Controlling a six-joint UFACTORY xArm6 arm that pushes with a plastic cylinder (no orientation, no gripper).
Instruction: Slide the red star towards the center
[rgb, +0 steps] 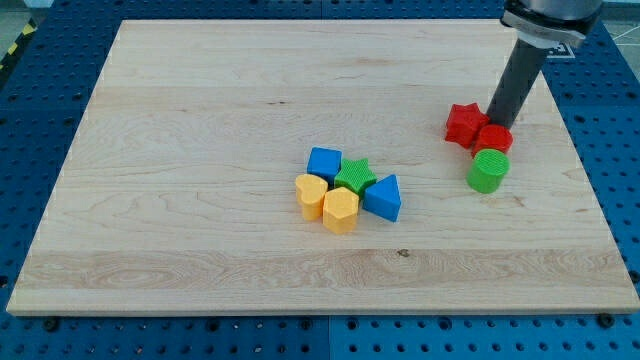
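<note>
The red star (463, 124) lies on the wooden board (200, 150) at the view's right, above mid height. A red cylinder (493, 139) touches it on its lower right, and a green cylinder (488, 171) stands just below that. My tip (497, 120) sits just right of the red star, right behind the red cylinder, at the star's upper right edge. The dark rod rises from there to the view's top right.
Near the board's centre is a tight cluster: a blue cube (323, 162), a green star (355, 177), a blue triangular block (383, 197), a yellow heart (311, 195) and a yellow hexagonal block (340, 209). A blue pegboard surrounds the board.
</note>
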